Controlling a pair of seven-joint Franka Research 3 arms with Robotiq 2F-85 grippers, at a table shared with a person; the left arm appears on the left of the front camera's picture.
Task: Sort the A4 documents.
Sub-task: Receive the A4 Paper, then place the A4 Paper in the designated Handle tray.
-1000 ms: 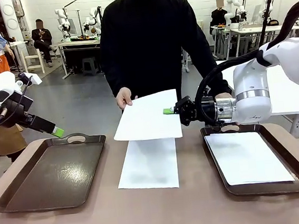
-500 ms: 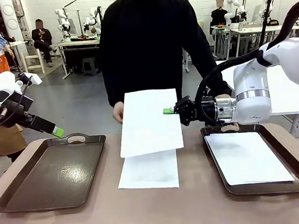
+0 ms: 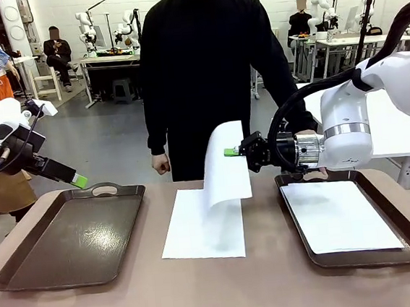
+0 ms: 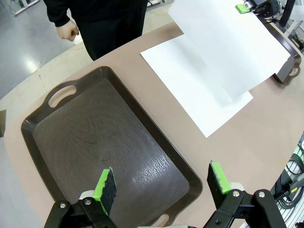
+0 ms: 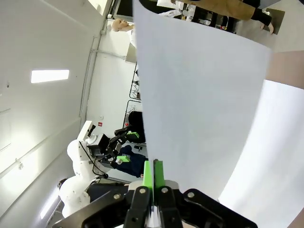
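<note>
Letting go of the held sheet (image 3: 224, 162), the person's hand (image 3: 161, 163) is now hanging at their side, and the paper, which was level a second ago, is drooping from my right gripper (image 3: 231, 152).

From the front, my right gripper is pinching that sheet at its right edge, above the counter (image 3: 225, 289). A flat sheet (image 3: 198, 230) is lying on the counter under it, between the two trays. A third sheet (image 3: 338, 217) is lying inside the right tray (image 3: 409, 239). My left gripper (image 3: 79, 181) is hovering over the left tray (image 3: 68, 239).

My left wrist camera is showing what the front cannot: my left gripper's fingers are standing well apart with nothing between them, over the bare left tray.

My right wrist camera is showing the green pads pressed together on the held sheet's edge, with the paper curving away from me and the flat sheet lying beyond it.
</note>
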